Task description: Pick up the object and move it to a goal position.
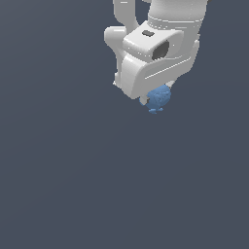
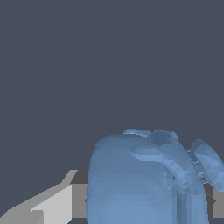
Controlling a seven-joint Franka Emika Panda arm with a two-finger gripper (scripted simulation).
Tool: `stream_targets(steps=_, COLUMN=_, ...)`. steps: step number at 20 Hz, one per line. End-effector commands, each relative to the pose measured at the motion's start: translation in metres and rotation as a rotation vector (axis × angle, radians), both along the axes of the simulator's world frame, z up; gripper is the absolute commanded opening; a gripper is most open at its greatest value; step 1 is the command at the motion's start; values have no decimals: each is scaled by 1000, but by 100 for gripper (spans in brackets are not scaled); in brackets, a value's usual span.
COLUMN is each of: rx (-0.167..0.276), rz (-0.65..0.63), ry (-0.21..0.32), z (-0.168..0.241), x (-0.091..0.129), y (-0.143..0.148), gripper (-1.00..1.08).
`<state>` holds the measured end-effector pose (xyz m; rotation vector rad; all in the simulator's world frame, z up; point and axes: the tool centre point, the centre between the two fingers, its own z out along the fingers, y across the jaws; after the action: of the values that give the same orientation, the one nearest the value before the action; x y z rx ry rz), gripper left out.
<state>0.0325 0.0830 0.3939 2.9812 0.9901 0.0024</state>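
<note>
Closed on the object (image 2: 144,179) in the wrist view: light-blue, bumpy, wedged against a grey finger (image 2: 52,205). Farther off, in the exterior view, tucked under the white gripper (image 1: 156,97), object (image 1: 158,99) peeking out below, nubs downward, against plain dark-grey background.

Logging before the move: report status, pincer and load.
Pincer shut on light-blue lump. Lump hangs under the white hand, off any surface. Nothing visible in the way.
</note>
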Motion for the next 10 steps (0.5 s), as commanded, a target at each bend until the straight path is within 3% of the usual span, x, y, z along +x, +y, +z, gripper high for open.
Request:
stream_targets(steps=1, rx=0, rz=-1, ry=2, z=15, x=2, y=5, gripper=-100)
stream_targets(steps=10, rx=0, rz=-1, ry=2, z=45, x=7, y=17, gripper=-100)
